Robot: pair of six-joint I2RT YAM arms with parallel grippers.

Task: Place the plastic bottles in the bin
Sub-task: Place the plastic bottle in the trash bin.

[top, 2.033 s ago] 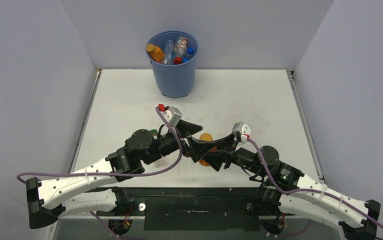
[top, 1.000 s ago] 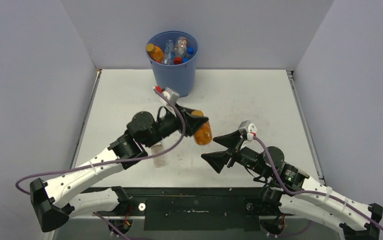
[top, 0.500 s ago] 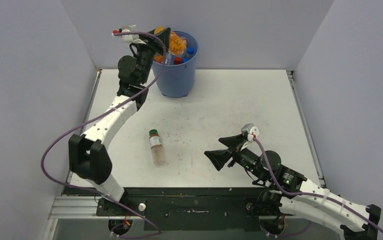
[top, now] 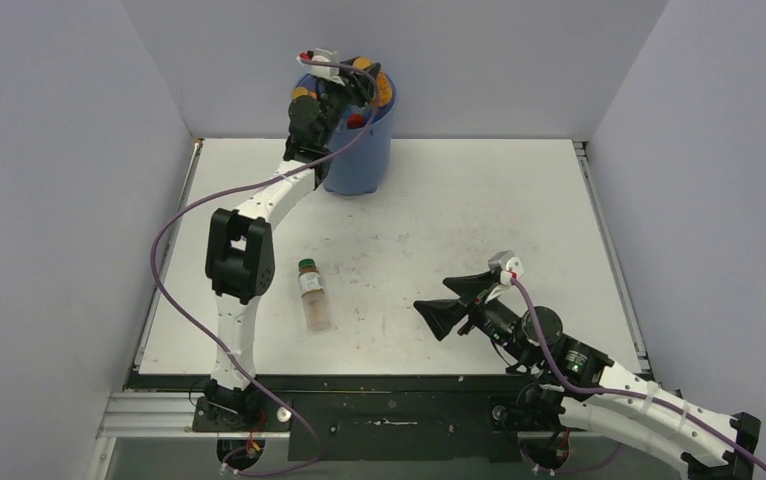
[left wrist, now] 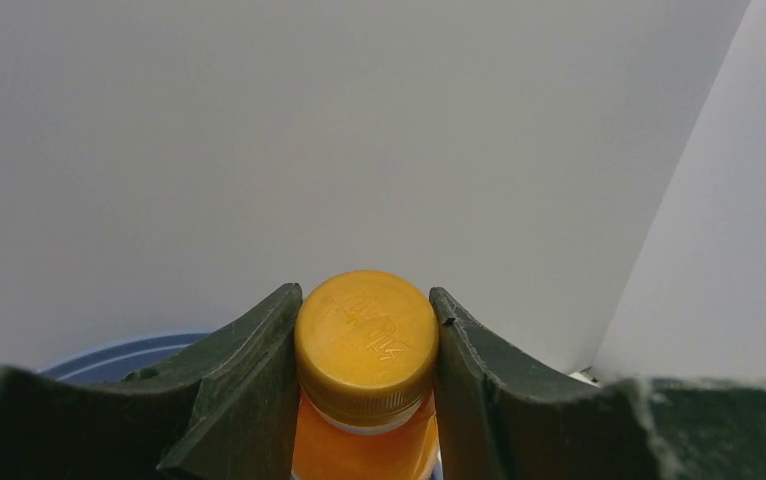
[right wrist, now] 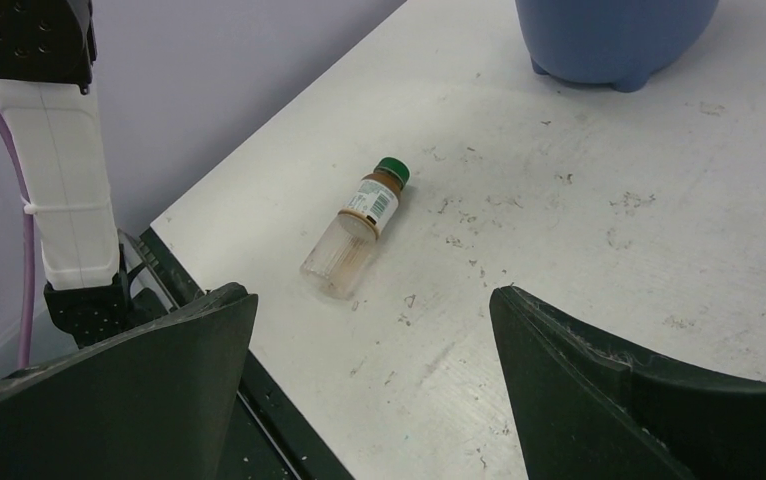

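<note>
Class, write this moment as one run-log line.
left gripper: shut on orange bottle, above bin | right gripper: open, empty | green-capped bottle: lying on table

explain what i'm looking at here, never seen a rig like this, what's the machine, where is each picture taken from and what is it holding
It is a robot with two arms bolted to the near edge of a white table, each ending in a two-finger pincer. The wide picture comes from a fixed camera above and behind the arms. The other two come from small cameras on the wrists, so the dark shapes along their bottom edges are each pincer's own fingers.

The left arm reaches out to the blue bin at the far end. The left pincer is shut on an orange bottle at its cap, above the bin. The right pincer hangs open and empty, low over the table. One clear bottle with a green cap lies on its side on the table.
</note>
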